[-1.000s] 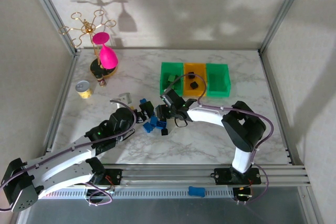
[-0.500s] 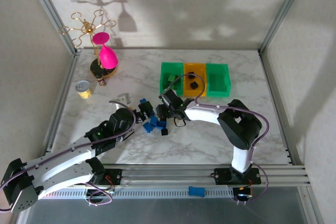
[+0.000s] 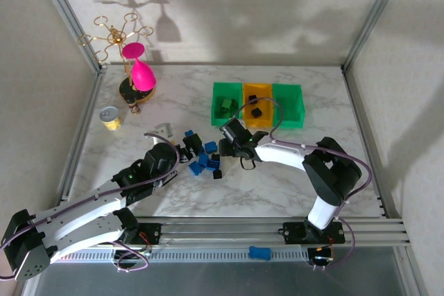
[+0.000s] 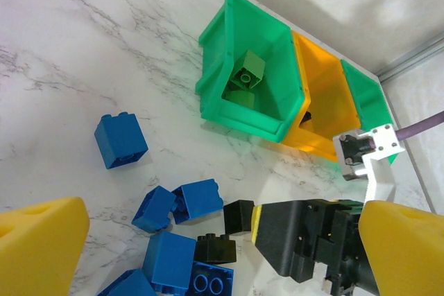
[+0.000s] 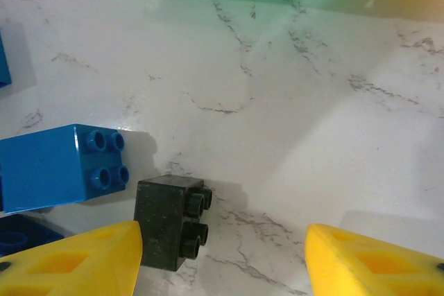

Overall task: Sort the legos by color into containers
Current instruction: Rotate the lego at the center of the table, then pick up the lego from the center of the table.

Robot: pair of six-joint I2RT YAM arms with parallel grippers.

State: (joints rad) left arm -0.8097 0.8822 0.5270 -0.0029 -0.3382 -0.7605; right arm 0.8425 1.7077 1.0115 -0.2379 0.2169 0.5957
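Observation:
Several blue legos point(image 3: 205, 160) and a few black ones lie in a loose pile at the table's middle. My right gripper point(image 5: 222, 261) is open and low at the pile's right edge; a black brick point(image 5: 166, 223) lies on its side against the inner face of its left finger, with a blue brick point(image 5: 62, 164) beside it. In the left wrist view that black brick point(image 4: 239, 216) sits at the right gripper's tip. My left gripper point(image 4: 222, 247) hangs open over the pile, holding nothing. Three containers stand in a row: a green bin point(image 4: 215, 67) holding green bricks point(image 4: 246, 71), an orange bin point(image 4: 326, 95), and a second green bin point(image 3: 288, 88).
A yellow can with a silver lid point(image 3: 109, 117) and a gold rack with a pink glass point(image 3: 135, 74) stand at the far left. A small grey piece point(image 3: 164, 128) left of the pile is part of the left arm's wrist. The right arm's cable loops over the orange bin point(image 3: 257, 86).
The right arm's elbow has swung to the right and its gripper has drawn slightly right, its jaws a little wider. The left arm has barely moved.

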